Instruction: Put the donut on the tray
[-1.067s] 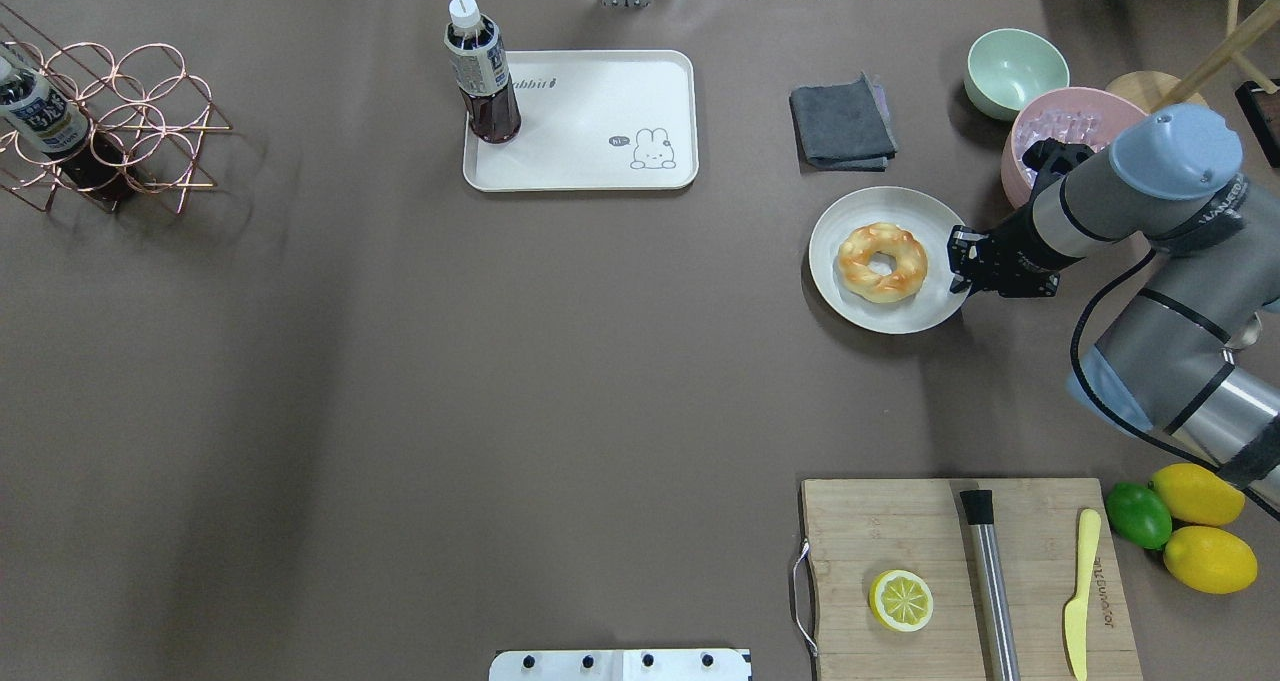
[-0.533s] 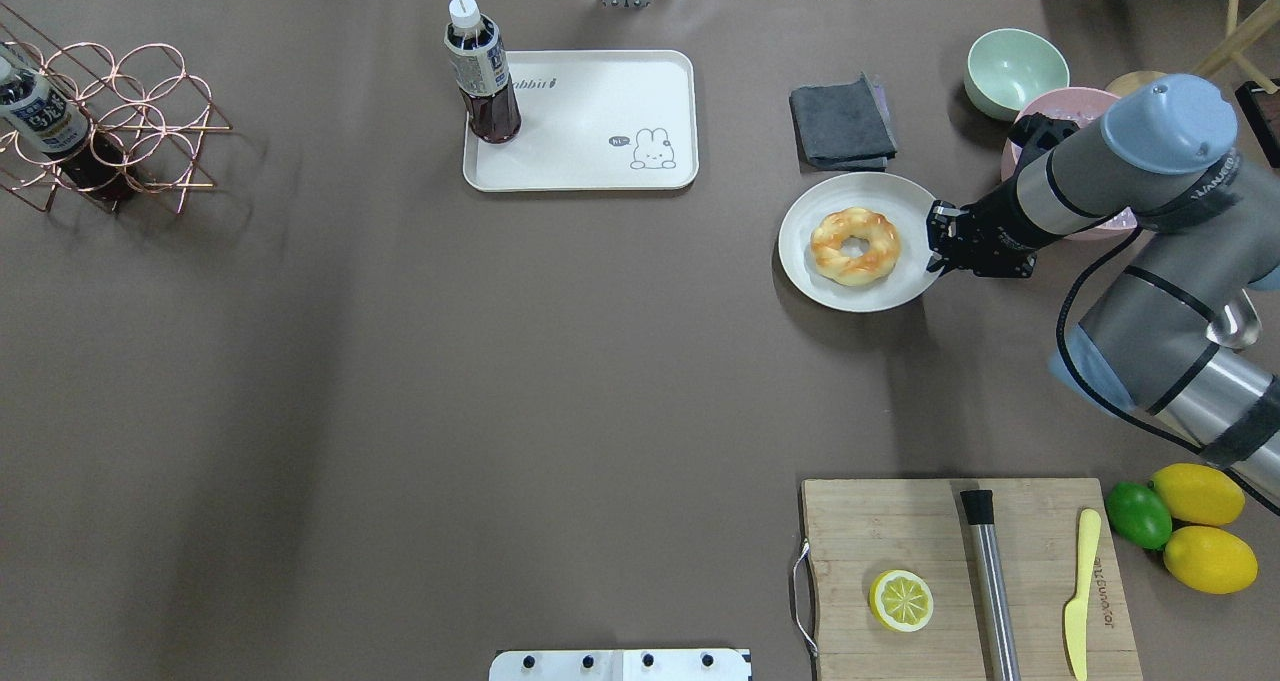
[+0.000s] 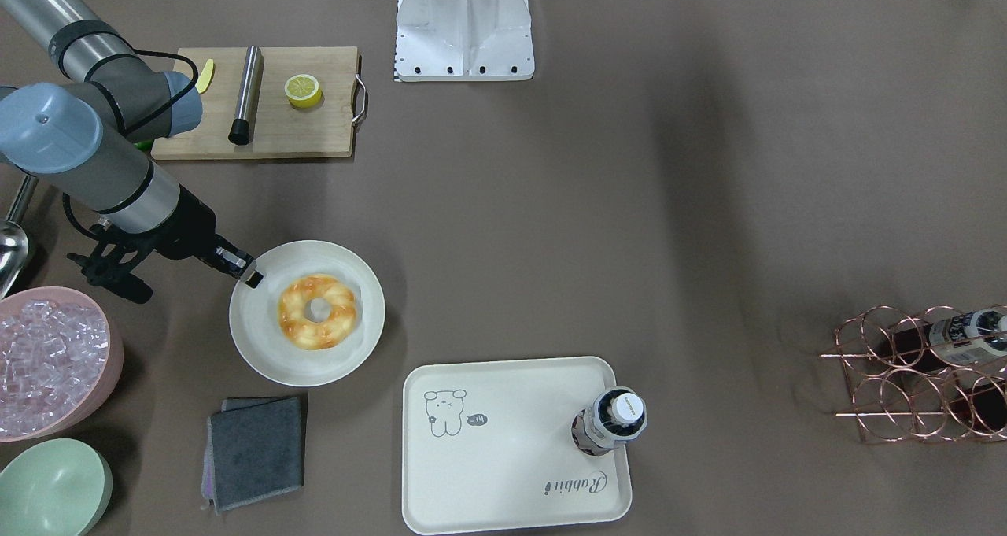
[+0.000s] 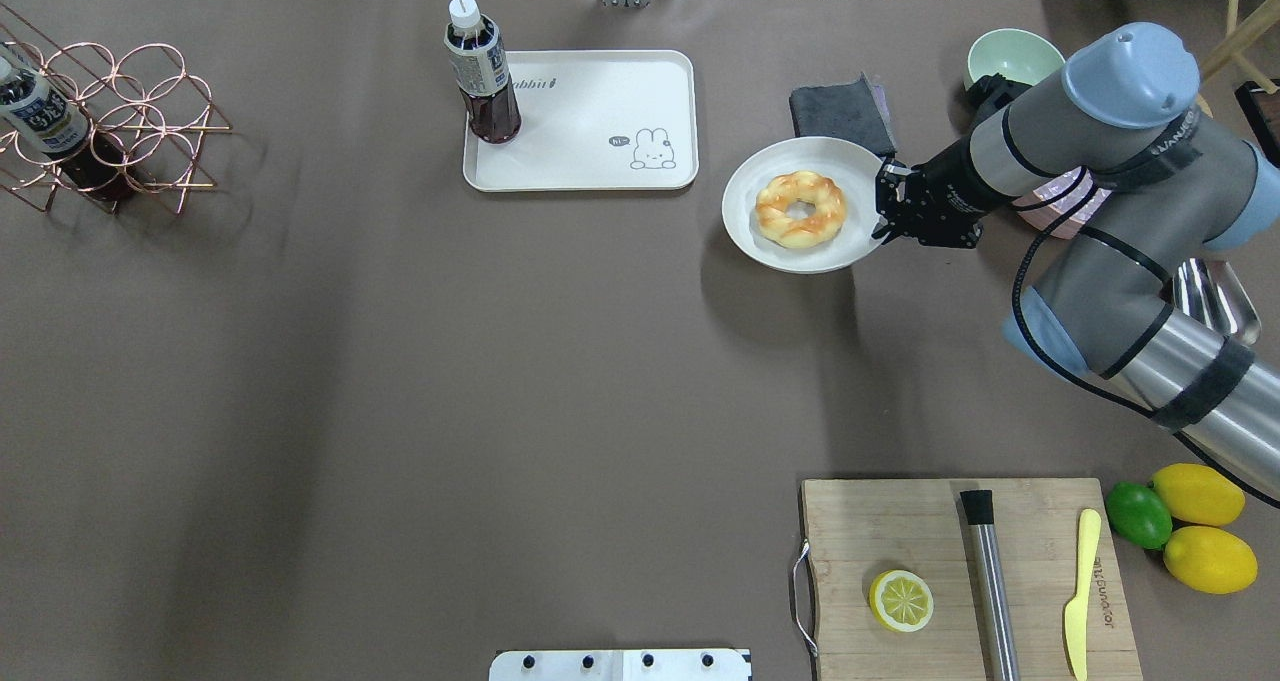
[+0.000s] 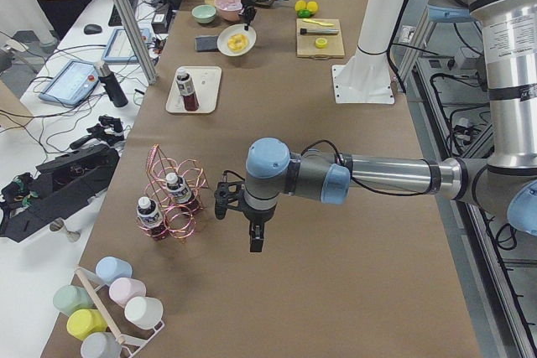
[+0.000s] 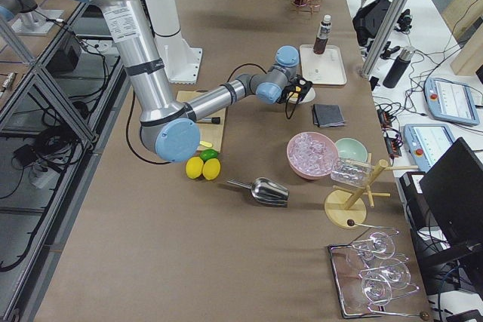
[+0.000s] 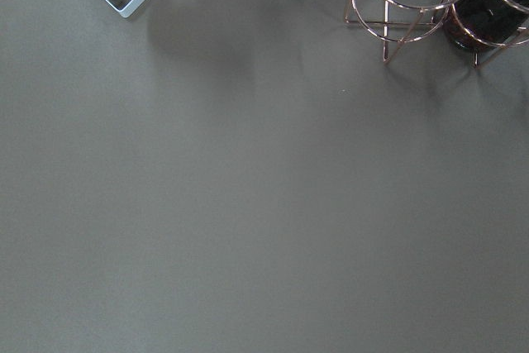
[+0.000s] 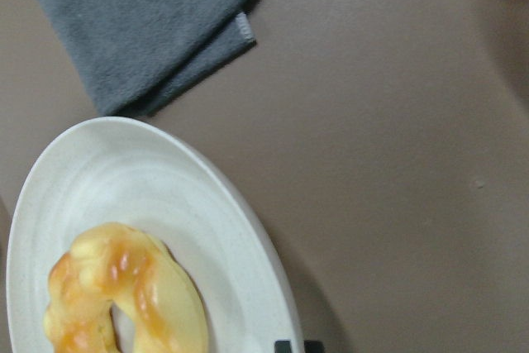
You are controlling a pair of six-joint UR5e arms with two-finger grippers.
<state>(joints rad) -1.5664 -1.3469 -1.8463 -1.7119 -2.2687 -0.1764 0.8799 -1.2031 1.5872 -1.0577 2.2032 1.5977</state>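
The donut (image 4: 800, 209), a glossy golden braided ring, lies on a round off-white plate (image 4: 745, 231). My right gripper (image 4: 885, 206) is shut on the plate's right rim and holds it just above the table, over its own shadow. The cream tray (image 4: 600, 161) with the cartoon drawing lies just left of the plate, apart from it. The front view shows the donut (image 3: 318, 312), plate (image 3: 252, 339), gripper (image 3: 250, 275) and tray (image 3: 511, 457). The right wrist view shows the donut (image 8: 124, 287) on the plate (image 8: 124, 171). My left gripper (image 5: 255, 239) shows only in the exterior left view; I cannot tell its state.
A dark drink bottle (image 4: 482, 86) stands on the tray's far left corner. A folded grey cloth (image 4: 838, 109) lies right behind the plate. A green bowl (image 4: 1010, 56), a pink bowl of ice (image 3: 47, 359), a cutting board (image 4: 900, 521) and a copper wire rack (image 4: 120, 121) are around.
My right gripper has carried the plate with the donut to the left and farther from the robot, toward the tray. The plate now reaches the grey cloth's corner.
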